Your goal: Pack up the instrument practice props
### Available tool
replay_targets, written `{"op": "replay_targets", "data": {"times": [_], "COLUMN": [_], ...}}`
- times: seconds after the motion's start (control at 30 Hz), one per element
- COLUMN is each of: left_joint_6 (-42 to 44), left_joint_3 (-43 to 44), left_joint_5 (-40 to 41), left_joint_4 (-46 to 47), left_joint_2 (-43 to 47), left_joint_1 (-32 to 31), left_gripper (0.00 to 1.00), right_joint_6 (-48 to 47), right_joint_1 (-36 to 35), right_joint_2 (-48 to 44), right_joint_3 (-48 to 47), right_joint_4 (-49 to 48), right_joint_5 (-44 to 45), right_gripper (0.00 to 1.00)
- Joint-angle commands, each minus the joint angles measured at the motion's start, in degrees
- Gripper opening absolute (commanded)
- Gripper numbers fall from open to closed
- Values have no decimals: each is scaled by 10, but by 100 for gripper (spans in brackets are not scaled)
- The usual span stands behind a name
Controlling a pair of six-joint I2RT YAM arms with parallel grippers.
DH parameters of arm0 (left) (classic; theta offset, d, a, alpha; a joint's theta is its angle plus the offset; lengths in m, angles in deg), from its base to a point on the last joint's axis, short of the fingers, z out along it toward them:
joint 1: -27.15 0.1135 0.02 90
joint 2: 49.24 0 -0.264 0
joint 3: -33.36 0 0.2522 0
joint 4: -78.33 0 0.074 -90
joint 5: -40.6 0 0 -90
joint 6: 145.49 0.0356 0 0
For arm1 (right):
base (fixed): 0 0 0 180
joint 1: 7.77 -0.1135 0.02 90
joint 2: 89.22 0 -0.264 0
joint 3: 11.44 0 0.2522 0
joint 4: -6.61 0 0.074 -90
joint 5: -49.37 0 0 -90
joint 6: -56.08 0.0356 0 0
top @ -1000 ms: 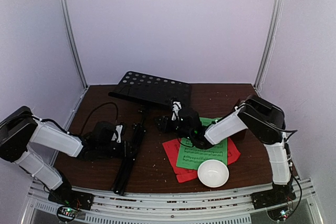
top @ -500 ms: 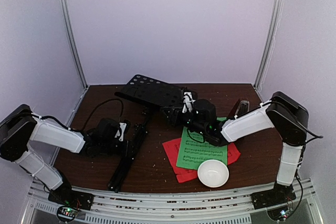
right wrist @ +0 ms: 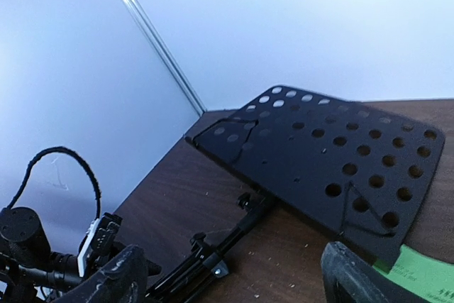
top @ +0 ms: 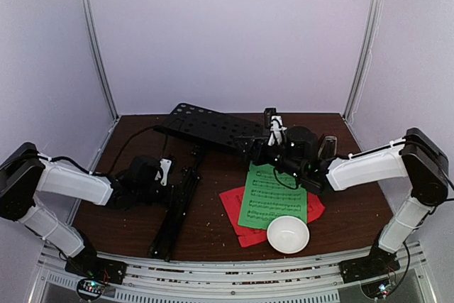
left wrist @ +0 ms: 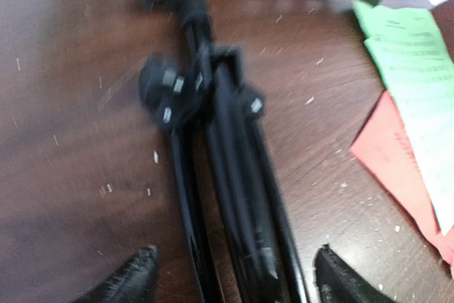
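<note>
The black perforated music stand lies flat on the table, its desk (top: 206, 125) at the back and its folded tripod legs (top: 172, 214) running toward the front. My left gripper (top: 176, 177) is open and straddles the legs (left wrist: 227, 196), with a fingertip (left wrist: 135, 278) on each side and a gap to the legs. My right gripper (top: 257, 148) is open and empty just off the desk's right edge (right wrist: 333, 154). The green sheet (top: 273, 196) lies on the red sheets (top: 237, 207). The red-brown metronome (top: 328, 147) shows partly behind the right arm.
A white bowl (top: 288, 234) sits on the sheets' front corner. The green sheet (left wrist: 418, 69) and a red sheet (left wrist: 390, 154) lie right of the legs. A black cable (top: 135, 148) loops over the left wrist. Metal frame posts (top: 96, 47) stand at the back corners.
My right arm has stretched out to the right and back, and its gripper has moved from in front of the desk to the desk's right edge. The left gripper has barely shifted along the legs.
</note>
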Motion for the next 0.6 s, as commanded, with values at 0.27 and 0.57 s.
{"op": "replay_targets", "data": {"times": [0.27, 0.57], "left_joint_6": [196, 94], "left_joint_3": [174, 111], "left_joint_5": [-22, -158], "left_joint_4": [-46, 25], "left_joint_2": [104, 94], "left_joint_1": [54, 384], "left_gripper": [98, 98], "right_joint_6": [-53, -17], "right_joint_1": [112, 390], "right_joint_2": [-196, -303], "right_joint_3": [-99, -21], "right_joint_4": [333, 462], "right_joint_5": [75, -4], "right_gripper": [100, 100]}}
